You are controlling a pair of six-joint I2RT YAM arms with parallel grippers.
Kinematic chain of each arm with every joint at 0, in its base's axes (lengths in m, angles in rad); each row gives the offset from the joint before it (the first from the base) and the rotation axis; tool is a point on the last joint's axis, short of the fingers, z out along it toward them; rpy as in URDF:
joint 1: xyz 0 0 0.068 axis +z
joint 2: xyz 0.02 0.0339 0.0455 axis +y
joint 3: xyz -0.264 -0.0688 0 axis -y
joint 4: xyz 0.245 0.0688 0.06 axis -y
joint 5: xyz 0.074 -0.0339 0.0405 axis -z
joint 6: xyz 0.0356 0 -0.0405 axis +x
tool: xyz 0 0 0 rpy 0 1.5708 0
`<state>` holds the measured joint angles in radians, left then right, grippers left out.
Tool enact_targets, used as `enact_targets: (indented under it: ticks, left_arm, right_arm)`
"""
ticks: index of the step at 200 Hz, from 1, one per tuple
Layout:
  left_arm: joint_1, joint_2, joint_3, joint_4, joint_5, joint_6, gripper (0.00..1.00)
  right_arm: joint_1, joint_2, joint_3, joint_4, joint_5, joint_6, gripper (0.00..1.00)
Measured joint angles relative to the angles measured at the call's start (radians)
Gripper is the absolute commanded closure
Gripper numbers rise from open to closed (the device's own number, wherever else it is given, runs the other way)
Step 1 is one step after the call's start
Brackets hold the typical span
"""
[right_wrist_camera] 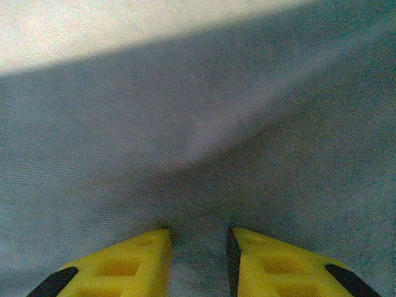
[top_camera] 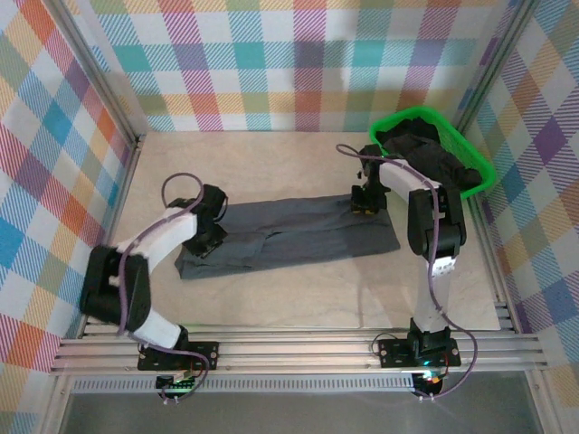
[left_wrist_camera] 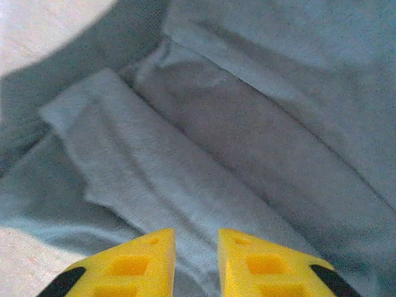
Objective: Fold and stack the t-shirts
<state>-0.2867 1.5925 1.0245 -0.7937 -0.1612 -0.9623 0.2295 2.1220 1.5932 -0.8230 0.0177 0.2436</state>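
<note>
A slate blue-grey t-shirt (top_camera: 298, 237) lies folded into a long strip across the middle of the table. My left gripper (top_camera: 206, 240) is above its left end. In the left wrist view a raised fold of the t-shirt (left_wrist_camera: 154, 167) runs below the yellow fingertips of that gripper (left_wrist_camera: 197, 235); the jaws stand narrowly apart and do not pinch it. My right gripper (top_camera: 362, 201) is at the strip's far right edge, opening at a ridge of the cloth (right_wrist_camera: 185, 136) that tents up into the gripper (right_wrist_camera: 198, 234). Dark t-shirts (top_camera: 425, 154) lie bunched in the basket.
The bright green basket (top_camera: 484, 172) stands at the back right corner, close beside my right arm. Checked walls close the table in on the left, back and right. Bare tabletop (top_camera: 271, 163) lies behind the strip and more lies in front of it.
</note>
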Motion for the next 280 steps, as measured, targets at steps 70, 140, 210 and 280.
enact_targets:
  ticks: [70,140,210,280]
  left_arm:
    - [0.038,0.426,0.408,-0.083,0.055,0.055,0.75]
    - [0.041,0.985,1.35,-0.111,0.115,0.212,0.74]
    - [-0.082,1.201,1.616,0.197,0.352,0.153,0.71]
    - [-0.083,1.192,1.712,0.181,0.376,0.126,0.46]
  right_arm:
    - [0.014,-0.105,-0.174,-0.007,0.02,0.047,0.68]
    - [0.329,-0.327,-0.502,0.051,-0.129,0.351,0.65]
    - [0.546,-0.331,-0.555,0.276,-0.349,0.681,0.62]
    - [0.541,-0.512,-0.556,0.258,-0.3,0.683,0.51]
